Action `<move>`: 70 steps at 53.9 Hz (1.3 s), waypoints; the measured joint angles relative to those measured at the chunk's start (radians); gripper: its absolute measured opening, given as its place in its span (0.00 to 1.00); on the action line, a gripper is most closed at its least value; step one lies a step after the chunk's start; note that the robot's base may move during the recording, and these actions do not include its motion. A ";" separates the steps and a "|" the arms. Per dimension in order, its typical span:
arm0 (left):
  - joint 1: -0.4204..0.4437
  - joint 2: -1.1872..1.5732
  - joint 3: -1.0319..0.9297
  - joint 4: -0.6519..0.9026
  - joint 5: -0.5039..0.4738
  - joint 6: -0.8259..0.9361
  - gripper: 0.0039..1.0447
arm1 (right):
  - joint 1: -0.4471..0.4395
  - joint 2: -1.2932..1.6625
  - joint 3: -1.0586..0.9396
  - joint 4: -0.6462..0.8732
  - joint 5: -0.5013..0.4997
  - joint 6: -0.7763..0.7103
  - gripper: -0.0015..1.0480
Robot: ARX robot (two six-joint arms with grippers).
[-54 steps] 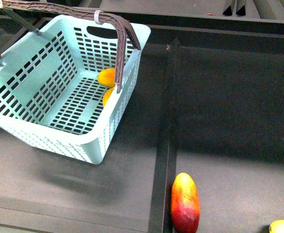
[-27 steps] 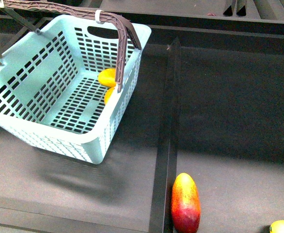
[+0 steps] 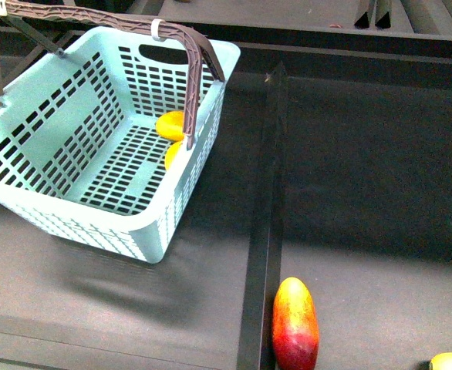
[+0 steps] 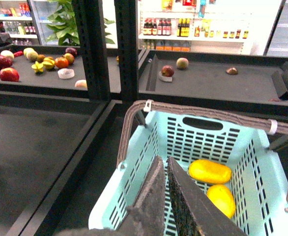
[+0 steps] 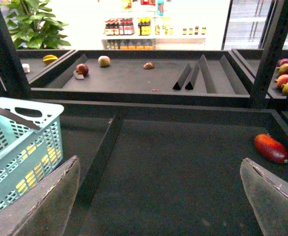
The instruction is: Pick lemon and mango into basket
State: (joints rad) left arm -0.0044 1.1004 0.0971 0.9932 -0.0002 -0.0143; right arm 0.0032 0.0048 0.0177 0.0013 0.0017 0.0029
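Basket (image 3: 64, 146) sits left of black divider rail (image 3: 264, 208), brown handle (image 3: 102, 19) arched over it. I see two yellow-orange fruits (image 4: 210, 171) on its floor, below and just beyond my left claw (image 4: 165, 164), whose fingers are pressed together above basket's near wall. Right claw (image 5: 158, 191) spread wide over bare dark shelf; red mango (image 5: 271, 148) lies beyond its right finger, basket off past its left finger. Second red-yellow mango (image 3: 295, 322) rests against rail.
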 joint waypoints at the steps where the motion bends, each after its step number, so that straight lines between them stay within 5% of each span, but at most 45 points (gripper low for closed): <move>1: 0.000 -0.018 -0.011 -0.014 0.000 0.000 0.03 | 0.000 0.000 0.000 0.000 0.000 0.000 0.92; 37: 0.000 -0.678 -0.082 -0.573 0.000 0.003 0.03 | 0.000 0.000 0.000 0.000 0.000 0.000 0.92; 70: 0.000 -0.926 -0.082 -0.819 0.000 0.003 0.03 | 0.000 0.000 0.000 0.000 0.000 0.000 0.92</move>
State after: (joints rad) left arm -0.0044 0.1741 0.0154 0.1745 -0.0002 -0.0113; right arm 0.0032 0.0048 0.0177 0.0013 0.0017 0.0029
